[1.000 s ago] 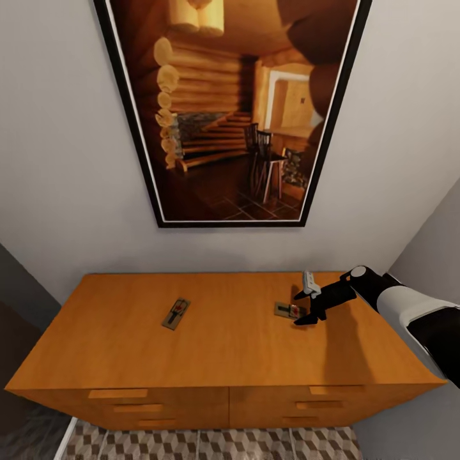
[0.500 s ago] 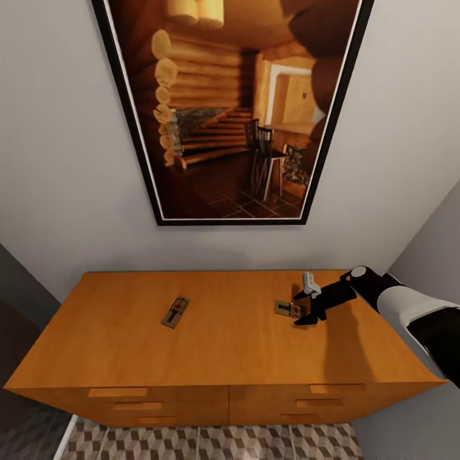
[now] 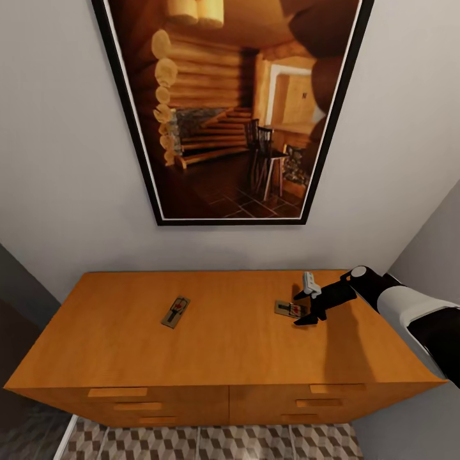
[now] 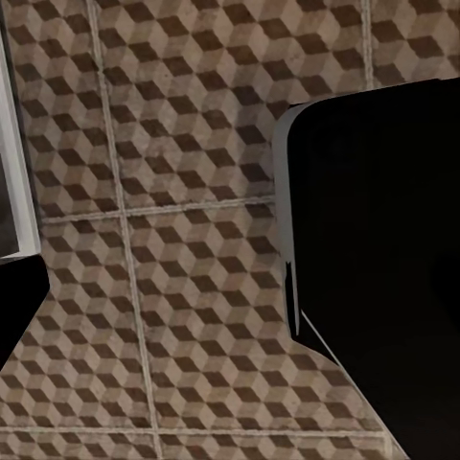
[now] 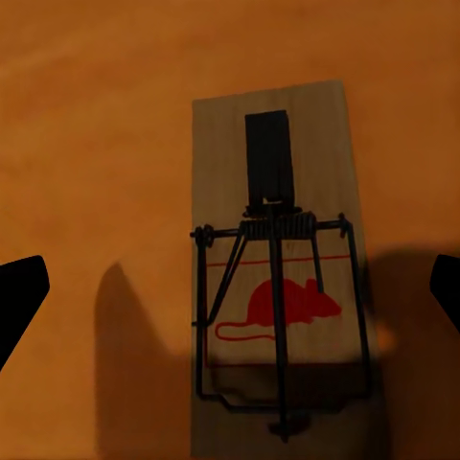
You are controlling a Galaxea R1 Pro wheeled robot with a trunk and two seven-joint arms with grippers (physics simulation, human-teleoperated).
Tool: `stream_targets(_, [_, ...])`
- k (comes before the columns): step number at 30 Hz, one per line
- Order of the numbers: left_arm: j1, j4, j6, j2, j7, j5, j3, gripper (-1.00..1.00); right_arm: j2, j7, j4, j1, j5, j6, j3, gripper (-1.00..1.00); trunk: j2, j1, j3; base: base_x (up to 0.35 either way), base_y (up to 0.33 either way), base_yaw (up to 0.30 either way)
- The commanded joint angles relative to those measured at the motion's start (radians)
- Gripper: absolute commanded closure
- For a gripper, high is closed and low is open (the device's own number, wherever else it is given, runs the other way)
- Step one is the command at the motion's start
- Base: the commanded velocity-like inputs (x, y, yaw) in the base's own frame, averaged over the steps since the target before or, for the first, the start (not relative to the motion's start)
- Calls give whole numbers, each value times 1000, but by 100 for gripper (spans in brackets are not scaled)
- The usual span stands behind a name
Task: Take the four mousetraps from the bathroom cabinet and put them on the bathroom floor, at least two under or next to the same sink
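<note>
Just beneath the right gripper (image 3: 305, 308), one mousetrap (image 3: 289, 310) lies flat on the top of the orange-brown cabinet (image 3: 223, 358), and the two fingers are spread wide, both dark, one toward the trap's far side, one beside its near edge, nothing held between them. From the right wrist camera the same trap (image 5: 276, 278) sits squarely between the two dark fingertips (image 5: 17, 292), which show at opposite edges well clear of the board; you can read its wire spring, its dark bait plate and a red mouse printed on the wood, with the gripper's shadow falling across the end. Far off from that gripper, across the cabinet top toward the robot's left, a second mousetrap (image 3: 176, 312) lies at a slant, on its own. So two traps counted on the top. Two columns of drawer fronts with slim bar handles run along the cabinet's front edge. Behind the gripper, on the grey wall, hangs one large black-framed picture (image 3: 230, 108) of a log-cabin interior. Below the cabinet a strip of cube-patterned bathroom floor (image 3: 211, 444) shows, and the left wrist camera looks at those same tiles (image 4: 163, 240), with dark robot parts cutting in; whether the left gripper is spread or closed I cannot tell.
</note>
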Motion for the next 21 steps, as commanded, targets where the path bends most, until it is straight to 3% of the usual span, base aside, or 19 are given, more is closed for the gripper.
stream_targets(1, [-1,3,-5,0,2,7,-9,-100,0,1,-1,-1,11,-6,-7,-100,-2,1,-2,0,0,0])
stream_targets(21, [-1,3,-5,-1,2,7,-9,-100,1,2,-1,-1,11,-6,-7,-100,-2,1,-9,0,0,0])
